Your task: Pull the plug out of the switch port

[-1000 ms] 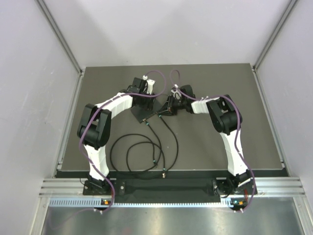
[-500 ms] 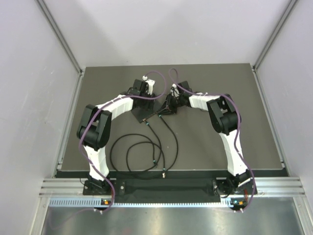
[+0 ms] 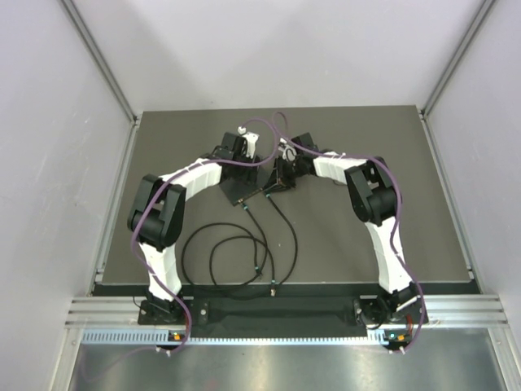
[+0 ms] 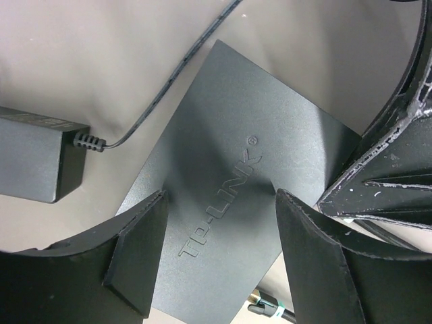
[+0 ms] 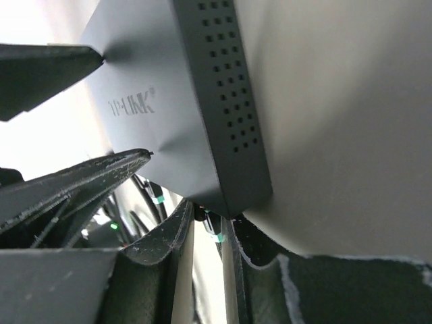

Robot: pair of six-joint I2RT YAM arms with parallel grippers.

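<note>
1. The switch (image 4: 233,121) is a flat rectangular box of matte-black, finely grained plastic. One narrow side wall carries rows of small round vent holes. It lies flat on the tabletop (image 3: 391,163), turned diagonally to the edges, in the middle of the far half and between the two claws.

2. The plug (image 5: 214,231) sits at the right-hand corner of the switch. It has a teal-and-white band, and its cable is thin and black.

3. The right claw (image 5: 210,213) has its scuffed black fingers set narrowly, with the plug between the tips. The views do not show whether the fingers clamp the plug.

4. The left claw (image 4: 220,193) stands wide open. Both wedge-shaped fingertips rest on the top face of the switch, one at either side of the logo.

5. A black rectangular power adapter (image 4: 34,158) with a ribbed strain relief lies just beside the switch. Thin black cables (image 3: 236,252) lie in loose loops on the near half.

6. The tabletop is a dull, dark grey-brown sheet. Plain pale walls (image 3: 269,49) enclose it, and aluminium rails (image 3: 98,65) run along the corners.

7. The top face of the switch bears the embossed lettering "TP-LINK" with a registered mark. The print on the adapter is too blurred to read.
</note>
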